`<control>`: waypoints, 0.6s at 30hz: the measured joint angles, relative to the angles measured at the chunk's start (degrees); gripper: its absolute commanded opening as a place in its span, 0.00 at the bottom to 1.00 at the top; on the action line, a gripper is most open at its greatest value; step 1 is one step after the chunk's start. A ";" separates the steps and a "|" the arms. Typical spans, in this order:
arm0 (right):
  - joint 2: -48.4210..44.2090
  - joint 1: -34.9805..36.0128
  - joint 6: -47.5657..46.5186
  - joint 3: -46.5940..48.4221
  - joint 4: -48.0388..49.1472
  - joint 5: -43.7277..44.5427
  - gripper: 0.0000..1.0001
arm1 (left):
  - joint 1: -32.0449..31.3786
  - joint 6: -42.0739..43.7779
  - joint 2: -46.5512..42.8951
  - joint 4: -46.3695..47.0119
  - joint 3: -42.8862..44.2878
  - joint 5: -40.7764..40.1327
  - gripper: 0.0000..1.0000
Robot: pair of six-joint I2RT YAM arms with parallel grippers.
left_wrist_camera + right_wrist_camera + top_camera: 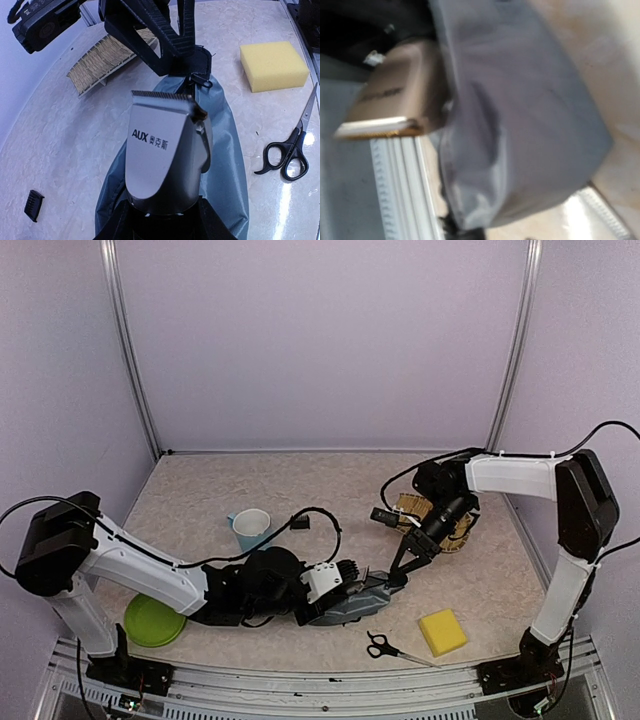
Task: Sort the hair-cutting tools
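Observation:
My left gripper (162, 220) is shut on the black base of the silver clipper (165, 150), whose blade points away over a grey-blue pouch (227, 155). In the top view the left gripper (330, 585) holds the clipper (345, 573) above the pouch (352, 608). My right gripper (400, 575) reaches down to the pouch's far end, its black fingers (150, 37) at the zipper edge. The right wrist view is blurred, so I cannot make out its hold. One pair of black-handled scissors (385, 647) (287, 152) lies on the table. A tiny black block (34, 205) lies left of the pouch.
A yellow sponge (442, 632) (272, 65) sits near the front right. A light-blue cup (251, 528) stands behind my left arm, and a green plate (155, 621) lies at the front left. A woven tray (440, 522) (102, 60) sits under my right arm.

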 measured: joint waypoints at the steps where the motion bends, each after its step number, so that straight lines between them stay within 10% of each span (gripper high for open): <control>1: 0.07 0.00 -0.63 0.00 -0.50 -0.83 0.23 | 0.00 -0.02 -0.13 -0.26 0.00 0.00 0.00; 11: 1.62 0.00 -3.34 -1.40 -2.64 -6.14 0.38 | -0.09 -0.79 -2.19 -4.39 0.02 0.68 0.00; 18: 3.21 0.00 -4.46 -2.21 -3.63 -7.50 0.00 | -0.42 -0.57 -3.61 -6.14 0.15 0.98 0.00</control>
